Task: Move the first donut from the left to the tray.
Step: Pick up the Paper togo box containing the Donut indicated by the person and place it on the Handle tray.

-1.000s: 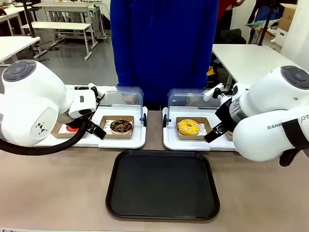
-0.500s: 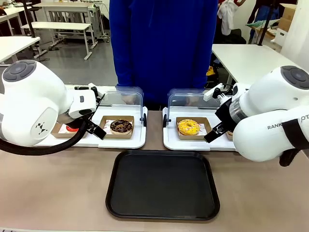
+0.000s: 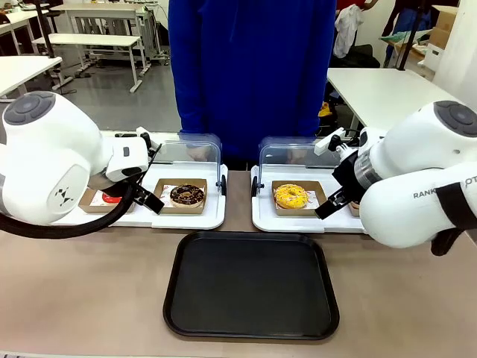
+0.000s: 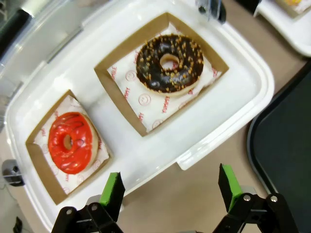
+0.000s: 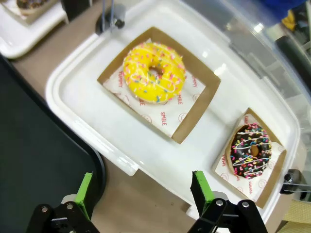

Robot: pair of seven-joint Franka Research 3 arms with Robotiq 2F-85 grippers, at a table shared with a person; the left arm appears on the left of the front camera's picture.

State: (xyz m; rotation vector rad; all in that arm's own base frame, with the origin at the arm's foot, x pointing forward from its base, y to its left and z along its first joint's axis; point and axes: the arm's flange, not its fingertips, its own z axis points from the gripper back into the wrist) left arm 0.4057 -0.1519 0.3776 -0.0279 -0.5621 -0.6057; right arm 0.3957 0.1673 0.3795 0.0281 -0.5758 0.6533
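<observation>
The ring donut with glossy red icing [image 4: 72, 142] lies in its shallow brown cardboard holder [image 4: 43, 171], lower left in the left wrist view, on a white plastic tray [image 4: 116, 141]. It is probably light and soft, with smearable icing, so pinching the stiffer holder walls seems safer. The left tool [image 4: 170, 191] gapes empty short of it, and the right tool [image 5: 143, 191] is likewise released.

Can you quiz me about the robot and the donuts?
1. Which donut shares the white tray with the red donut? A pink donut, B chocolate donut, C green donut.
2. True or false: no donut lies on the black tray.
3. Fill in: the left hand has its jaws ____.
Key: 1 B; 2 true; 3 open.
</observation>
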